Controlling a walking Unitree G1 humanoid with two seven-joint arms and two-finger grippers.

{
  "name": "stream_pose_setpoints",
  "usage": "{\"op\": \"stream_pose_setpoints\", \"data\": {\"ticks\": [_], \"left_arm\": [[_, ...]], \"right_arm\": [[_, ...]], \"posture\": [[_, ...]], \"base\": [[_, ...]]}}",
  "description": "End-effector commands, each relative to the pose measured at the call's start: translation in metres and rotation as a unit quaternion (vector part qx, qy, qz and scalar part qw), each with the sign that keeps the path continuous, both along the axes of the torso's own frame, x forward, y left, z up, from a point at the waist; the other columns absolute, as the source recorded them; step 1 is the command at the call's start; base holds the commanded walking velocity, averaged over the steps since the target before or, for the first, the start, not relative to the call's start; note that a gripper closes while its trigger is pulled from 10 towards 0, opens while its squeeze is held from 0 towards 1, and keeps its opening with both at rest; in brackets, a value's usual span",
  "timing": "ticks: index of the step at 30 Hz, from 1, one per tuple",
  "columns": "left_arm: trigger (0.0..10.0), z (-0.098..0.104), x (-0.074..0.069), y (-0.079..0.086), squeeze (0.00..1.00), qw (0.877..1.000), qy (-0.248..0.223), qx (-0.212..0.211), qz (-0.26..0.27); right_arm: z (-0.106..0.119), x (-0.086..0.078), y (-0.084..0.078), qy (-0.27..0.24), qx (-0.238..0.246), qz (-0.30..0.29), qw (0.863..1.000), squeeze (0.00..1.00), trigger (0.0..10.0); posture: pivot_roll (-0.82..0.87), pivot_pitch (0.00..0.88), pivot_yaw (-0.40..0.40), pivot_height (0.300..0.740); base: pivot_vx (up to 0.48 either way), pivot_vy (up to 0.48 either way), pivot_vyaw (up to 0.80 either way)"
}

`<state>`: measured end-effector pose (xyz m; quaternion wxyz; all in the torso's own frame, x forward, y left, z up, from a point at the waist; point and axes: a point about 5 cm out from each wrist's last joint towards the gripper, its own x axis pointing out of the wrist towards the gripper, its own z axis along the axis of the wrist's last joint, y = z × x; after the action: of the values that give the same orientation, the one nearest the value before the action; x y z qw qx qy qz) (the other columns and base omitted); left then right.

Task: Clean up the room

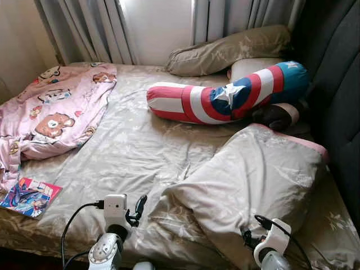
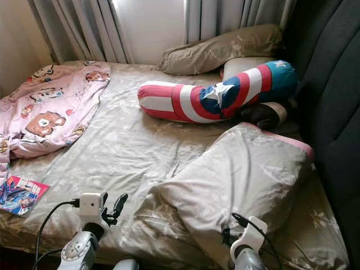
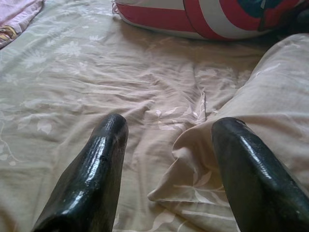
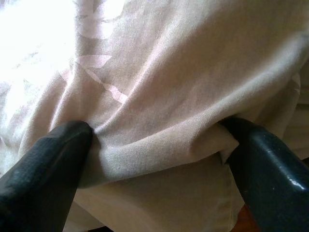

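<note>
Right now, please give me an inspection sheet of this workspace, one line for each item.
Surface: bed with a wrinkled beige floral sheet.
Job's things: large beige pillow lying askew at the near right; pink cartoon blanket bunched at the left; striped star bolster near the head.
Clutter: comic book at the near left edge.
End effectors: left end effector open, above the sheet beside the pillow's corner; right end effector open, pillow fabric between its fingers.
Cables: black cable at the left wrist.
Surroundings: grey curtains, dark headboard.
</note>
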<state>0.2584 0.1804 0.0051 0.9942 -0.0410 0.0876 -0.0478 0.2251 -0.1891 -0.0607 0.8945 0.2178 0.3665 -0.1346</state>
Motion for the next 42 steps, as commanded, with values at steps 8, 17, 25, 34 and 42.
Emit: {"op": "stream_pose_setpoints", "data": {"ticks": [8,17,25,34,42], "left_arm": [[10.0,0.005,-0.008,0.009,0.00,1.000,-0.009,0.015,-0.008],[10.0,0.050,0.001,0.019,0.00,0.996,-0.087,0.005,0.014],[10.0,0.066,0.003,0.003,0.00,0.995,-0.103,-0.007,-0.001],[10.0,0.065,-0.003,0.002,0.00,0.996,-0.089,-0.012,0.001],[10.0,0.068,-0.002,0.001,0.00,0.996,-0.085,-0.014,0.002]], "right_arm": [[0.000,0.002,0.012,-0.003,0.007,0.019,1.000,0.00,10.0],[-0.007,-0.009,0.013,0.010,0.008,0.016,1.000,0.00,10.0],[-0.004,-0.004,0.014,0.005,0.002,0.025,1.000,0.00,0.8],[-0.007,-0.008,0.019,0.012,0.004,0.044,0.999,0.00,0.0],[-0.010,-0.013,0.020,0.023,-0.002,0.048,0.999,0.00,0.0]], "posture": [[0.16,0.000,0.053,0.660],[0.18,0.050,0.097,0.660],[0.19,0.087,0.102,0.660],[0.19,0.091,0.097,0.660],[0.18,0.087,0.094,0.660]], "base": [[0.000,0.000,0.00],[0.000,0.000,0.00],[0.000,0.000,0.00],[0.000,0.000,0.00],[0.000,0.000,0.00]]}}
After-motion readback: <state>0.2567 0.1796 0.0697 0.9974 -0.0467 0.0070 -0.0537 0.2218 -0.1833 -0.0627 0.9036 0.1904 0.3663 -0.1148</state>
